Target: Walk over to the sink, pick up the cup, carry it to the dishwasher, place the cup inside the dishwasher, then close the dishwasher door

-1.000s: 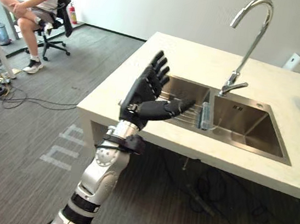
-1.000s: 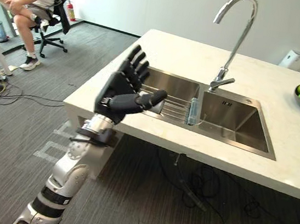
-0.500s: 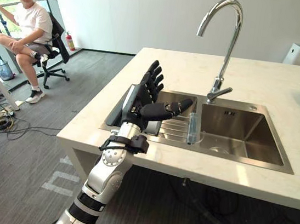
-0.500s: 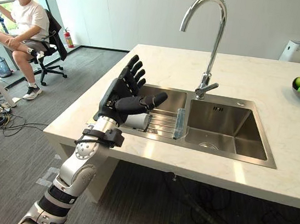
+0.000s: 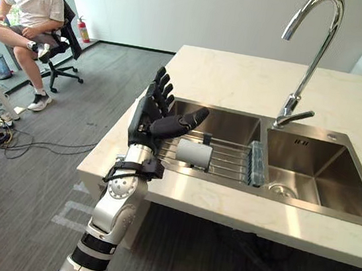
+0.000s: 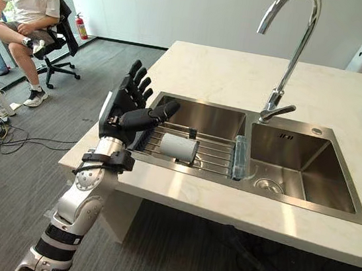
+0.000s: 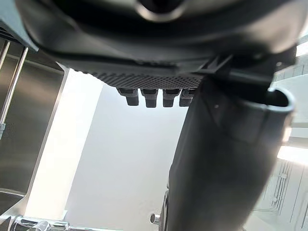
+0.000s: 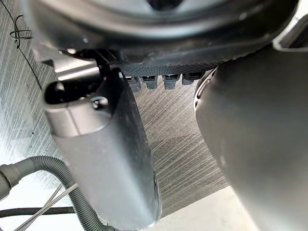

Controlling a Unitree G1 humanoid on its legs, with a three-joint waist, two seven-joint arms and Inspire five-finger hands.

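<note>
Left hand [image 5: 149, 112], raised over the left edge of the tabletop [image 5: 242, 77], open: fingers straight, thumb extended toward the sink [image 5: 312, 153], holding nothing. Cup [image 5: 194, 153], pale, lying on its side on a wire rack [image 5: 228, 160] that spans the sink's left basin, near the thumb and not touching it. The sink is set into the tabletop toward its near edge; a tall curved tap [image 5: 312, 52] rises at its far rim, between the two basins. Right hand [image 8: 163, 48], seen in its own wrist view above grey carpet [image 8: 183, 134], fingers straight and thumb free, empty. A person [image 5: 31, 2] sits on an office chair [image 5: 67, 34] off the tabletop's left edge, well apart
</note>
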